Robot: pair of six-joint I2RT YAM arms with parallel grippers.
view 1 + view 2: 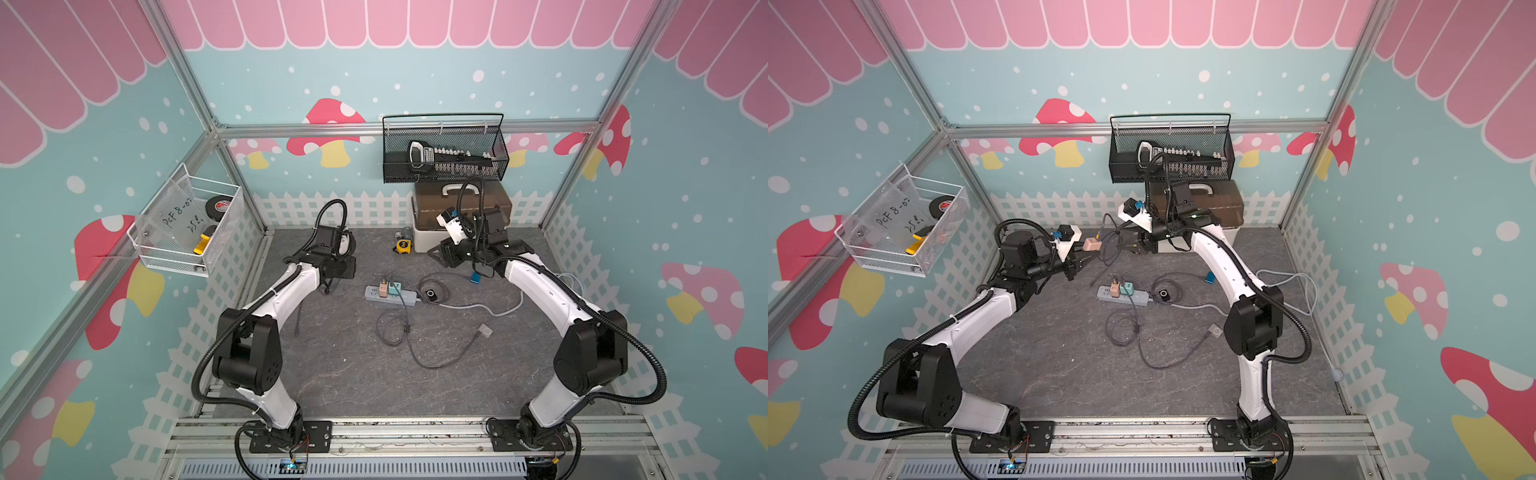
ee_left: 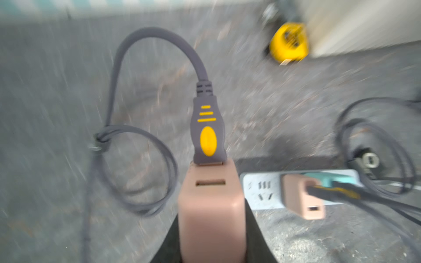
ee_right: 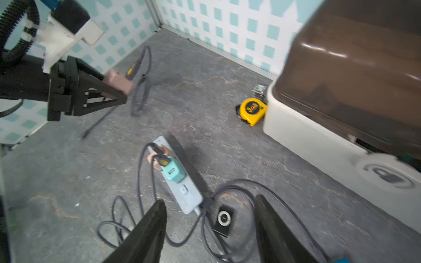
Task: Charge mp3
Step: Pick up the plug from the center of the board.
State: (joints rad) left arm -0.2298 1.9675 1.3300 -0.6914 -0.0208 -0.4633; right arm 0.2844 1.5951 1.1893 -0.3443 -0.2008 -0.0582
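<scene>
The mp3 [image 3: 224,219] is a small black player with a white ring. It lies on the grey floor beside the end of the grey power strip [image 3: 180,182], inside a loop of grey cable. My right gripper [image 3: 210,202] hovers open above it, one finger on each side. My left gripper [image 2: 211,227] is shut on a pink adapter [image 2: 209,195] and holds it in the air. A grey plug with yellow marks [image 2: 208,132] sits in the adapter, and its cable hangs down. In a top view the held adapter [image 1: 1092,244] is left of the right gripper [image 1: 1133,245].
On the strip [image 1: 1123,294] stand another pink adapter [image 2: 300,195] and a teal one [image 3: 174,170], each with a cable. A yellow tape measure [image 3: 252,110] lies by the brown-lidded box [image 3: 341,91]. A small blue thing [image 1: 1209,277] and loose cables lie to the right.
</scene>
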